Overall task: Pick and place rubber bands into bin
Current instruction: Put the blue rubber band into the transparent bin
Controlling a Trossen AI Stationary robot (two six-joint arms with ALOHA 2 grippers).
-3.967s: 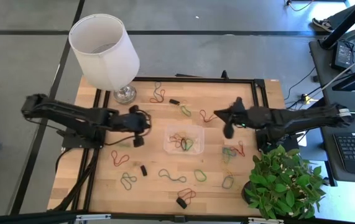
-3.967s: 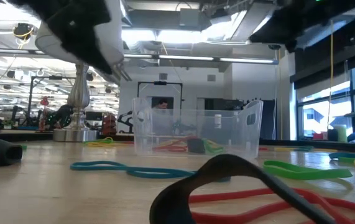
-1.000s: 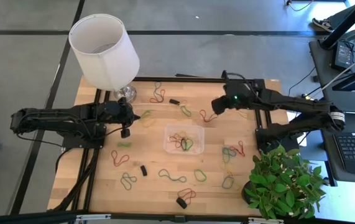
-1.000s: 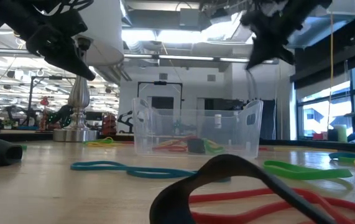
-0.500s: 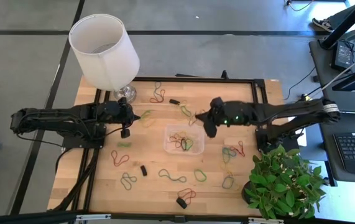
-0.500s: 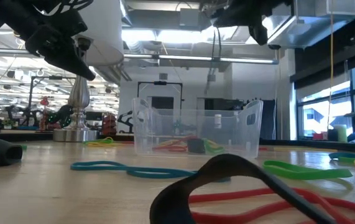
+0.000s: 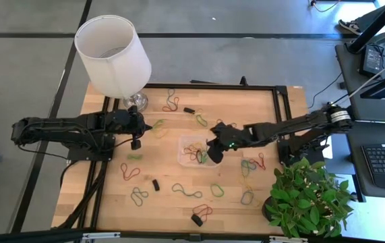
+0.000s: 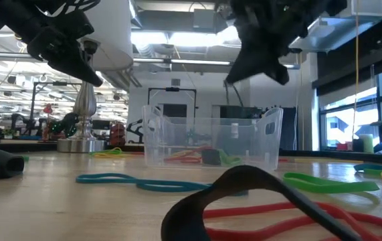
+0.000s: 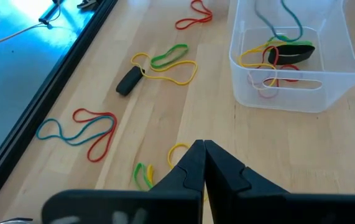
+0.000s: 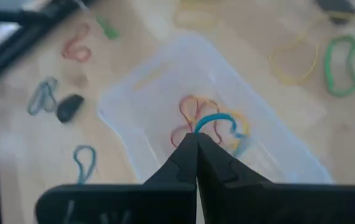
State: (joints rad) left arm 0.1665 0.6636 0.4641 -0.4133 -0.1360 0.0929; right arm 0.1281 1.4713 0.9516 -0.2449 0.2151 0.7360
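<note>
The table (image 7: 259, 202) was a light wooden top inside a black frame, and the clear bin (image 7: 199, 150) stood about in its middle, with some red, yellow and green bands and one dark piece already lying in it. Many rubber bands (image 7: 187, 192) lay loose on the wood on every side of the bin, in red, green, blue and yellow, with a few short black pieces among them. A white lampshade (image 7: 112, 54) on a metal foot stood at the far left corner from the bin, and a green plant (image 7: 308, 198) was at the near right corner. Behind the bin, in the low view, an open room with ceiling lights and large windows was seen. The right gripper (image 7: 212, 152) reached in from the right and hung over the right end of the bin, its fingers pressed together on a blue band (image 10: 217, 122) that dangled from the tips above the bands inside. The left gripper (image 7: 136, 142) waited well to the left of the bin, above the wood, with its fingers closed together and nothing between them.
</note>
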